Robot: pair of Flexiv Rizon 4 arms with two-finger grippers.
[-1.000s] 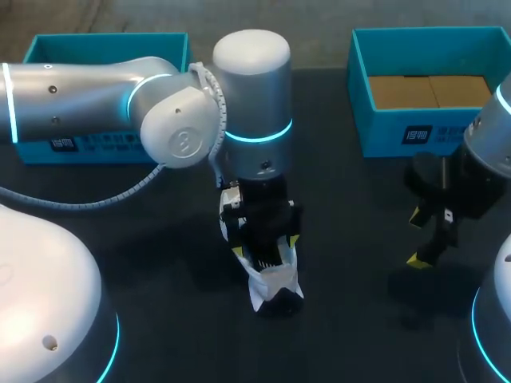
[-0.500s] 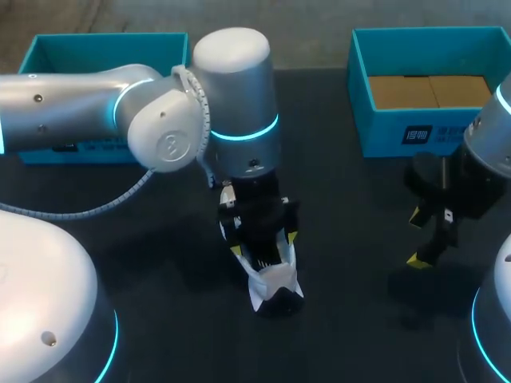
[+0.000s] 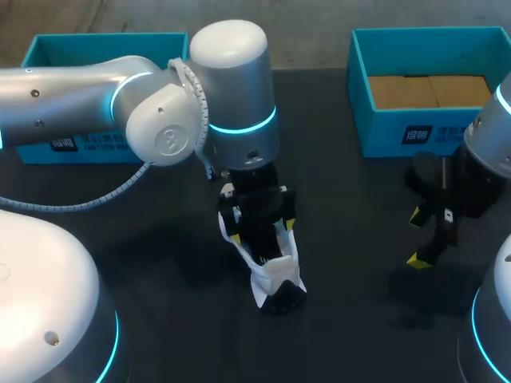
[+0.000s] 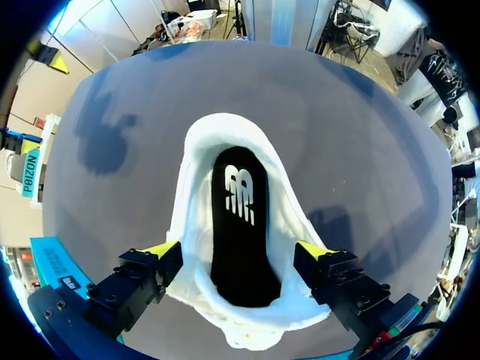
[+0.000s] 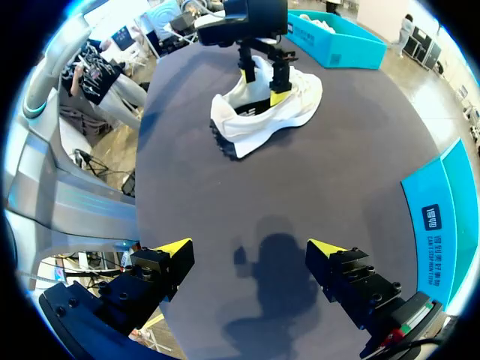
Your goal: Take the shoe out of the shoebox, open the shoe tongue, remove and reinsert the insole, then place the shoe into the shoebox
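While our left gripper (image 4: 238, 251) straddles the shoe (image 5: 262, 112) across its width, both yellow tips are spread wide at the outer walls beside the opening. We judge it open around the shoe, which sits on the dark table (image 3: 160, 263) near the middle. Inside, the black insole (image 4: 240, 217) lies flat directly between those fingers. Its long axis runs straight ahead of the gripper. Our right gripper (image 5: 249, 247) hangs spread and empty over bare table, well apart to the shoe's right and near the teal shoebox (image 3: 399, 132). A second teal box (image 3: 80, 148) sits behind the left arm. We reckon the insole must come out along that axis. The left arm is far nearer, and its fingers are free.
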